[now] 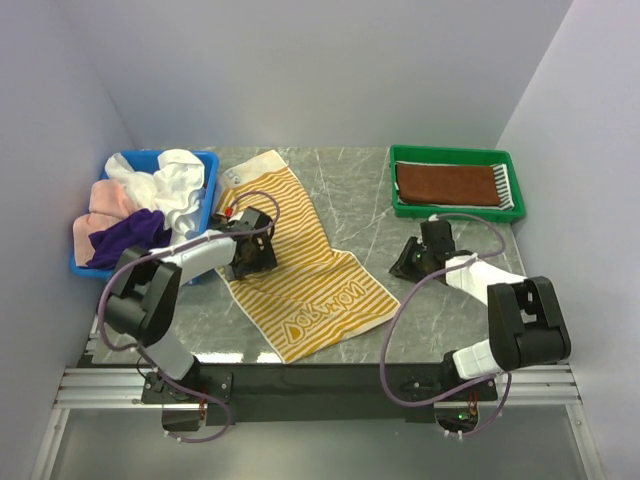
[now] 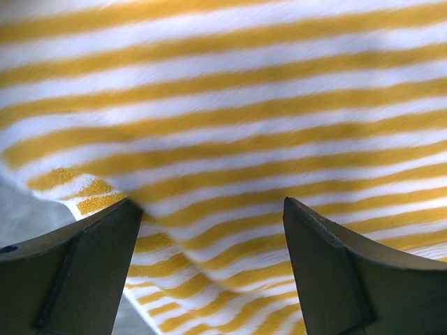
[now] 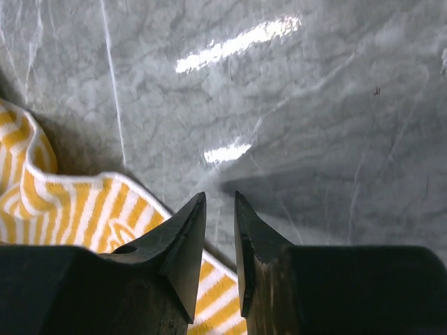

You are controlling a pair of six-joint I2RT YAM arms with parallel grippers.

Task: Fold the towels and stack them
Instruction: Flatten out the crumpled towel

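A yellow-white striped towel (image 1: pixel 300 265) with lettering lies spread diagonally on the marble table. My left gripper (image 1: pixel 255 260) hovers low over its left edge. In the left wrist view the left gripper (image 2: pixel 211 202) is open wide, with the towel (image 2: pixel 223 105) rumpled beneath and nothing pinched. My right gripper (image 1: pixel 403 265) sits just right of the towel's near-right corner. Its jaws (image 3: pixel 220 195) stand a narrow gap apart over bare marble, the towel's corner (image 3: pixel 84 202) just to their left. A folded brown towel (image 1: pixel 445 184) lies in the green tray (image 1: pixel 455 153) on a grey-white striped one (image 1: pixel 505 185).
A blue bin (image 1: pixel 205 160) at the back left holds crumpled white (image 1: pixel 170 185), pink (image 1: pixel 100 200) and purple (image 1: pixel 130 235) towels. Walls close in on the left, back and right. The arms' bases and a black rail run along the near edge.
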